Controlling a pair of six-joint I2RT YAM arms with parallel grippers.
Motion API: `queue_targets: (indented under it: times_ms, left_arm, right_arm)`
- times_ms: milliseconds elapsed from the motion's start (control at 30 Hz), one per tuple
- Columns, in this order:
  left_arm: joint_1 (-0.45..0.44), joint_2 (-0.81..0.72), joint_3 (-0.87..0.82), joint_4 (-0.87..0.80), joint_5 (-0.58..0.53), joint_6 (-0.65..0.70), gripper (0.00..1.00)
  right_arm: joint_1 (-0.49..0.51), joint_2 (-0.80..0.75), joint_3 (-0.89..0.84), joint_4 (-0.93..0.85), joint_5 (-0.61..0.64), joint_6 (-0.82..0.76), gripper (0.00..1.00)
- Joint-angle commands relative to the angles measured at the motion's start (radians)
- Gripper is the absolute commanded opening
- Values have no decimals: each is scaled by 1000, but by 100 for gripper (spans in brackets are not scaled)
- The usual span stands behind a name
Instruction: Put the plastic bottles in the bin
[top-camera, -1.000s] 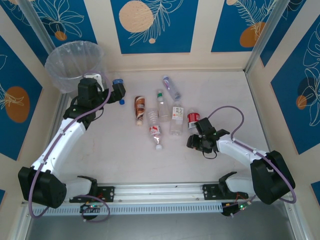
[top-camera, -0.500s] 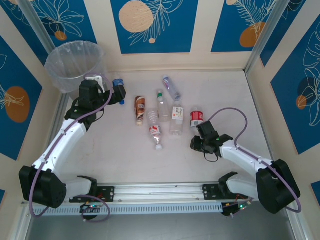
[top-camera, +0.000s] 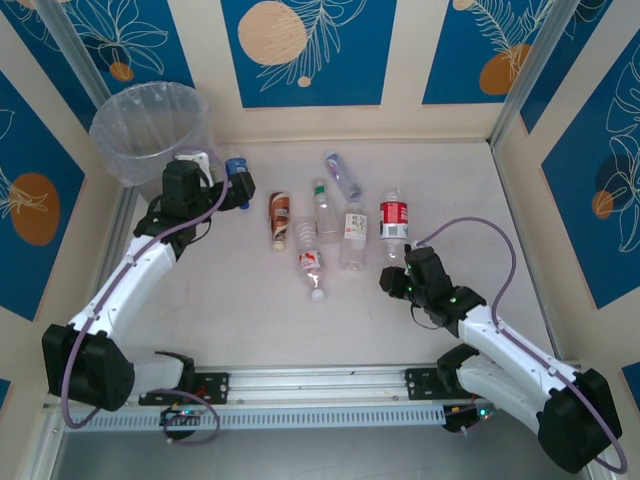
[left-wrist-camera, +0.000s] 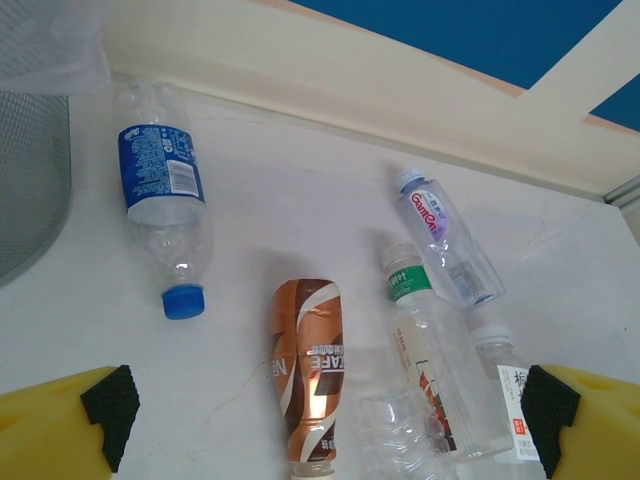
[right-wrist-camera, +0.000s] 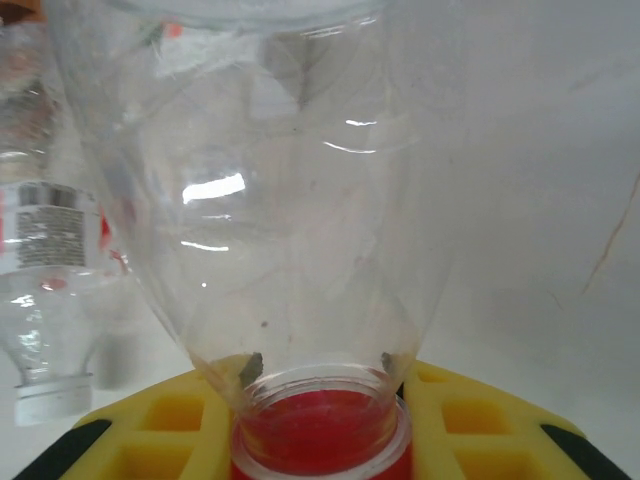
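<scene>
Vs. 1 s back: the right gripper (top-camera: 398, 264) was loose beside the red-label bottle (top-camera: 394, 217), which lay near it on the counter (top-camera: 480, 200). Now the jaws are clamped on that bottle's neck. Bottle has shifted toward the far side and the right arm's elbow has swung out to the near right. Left arm has barely moved. Other bottles haven't moved.

Right wrist view: red cap sits betw. the yellow fingers (right-wrist-camera: 170, 415), and the clear body (right-wrist-camera: 270, 180) points away from the gripper. Can't tell whether it's off the counter.

Left gripper (top-camera: 215, 178) is spread wide w/ nothing in it, yellow fingers (left-wrist-camera: 60, 425) at both lower corners of its wrist view. It hangs just near of the blue-label bottle (left-wrist-camera: 160, 200), which lies on its side w/ blue cap toward the gripper, not touched.

Bin (top-camera: 130, 160) stands in the far left corner, just left of the blue-label bottle and well apart from the right gripper.

Mid-counter cluster, all lying flat:
- brown bottle (top-camera: 279, 220)
- green-band bottle (top-camera: 322, 208)
- purple-label bottle (top-camera: 342, 175)
- white-label bottle (top-camera: 353, 236)
- small red-label one (top-camera: 312, 266) nearest
</scene>
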Motion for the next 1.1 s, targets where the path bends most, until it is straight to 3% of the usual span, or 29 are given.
queue_targets:
  times_ms: [0, 400, 600, 667, 733, 800, 900, 1067]
  left_arm:
    - [-3, 7, -6, 23, 23, 19, 99]
    - [-3, 52, 23, -15, 106, 5, 99]
    - [-3, 84, 19, 14, 239, -22, 99]
    - [-6, 93, 18, 45, 332, -31, 99]
    - [-25, 119, 46, 27, 423, -18, 99]
    - [-63, 138, 76, 2, 434, -15, 99]
    - [-106, 142, 55, 95, 471, -82, 99]
    - [-131, 158, -63, 418, 549, -263, 99]
  right_arm:
    - [7, -36, -12, 72, -27, -33, 0]
    - [17, 26, 8, 325, -265, -59, 0]
    - [21, 112, 19, 513, -347, 67, 0]
    - [26, 149, 21, 576, -371, 113, 0]
    - [35, 192, 38, 611, -397, 138, 0]
    - [46, 237, 61, 637, -436, 144, 0]
    - [70, 309, 114, 629, -457, 152, 0]
    - [112, 401, 167, 706, -492, 170, 0]
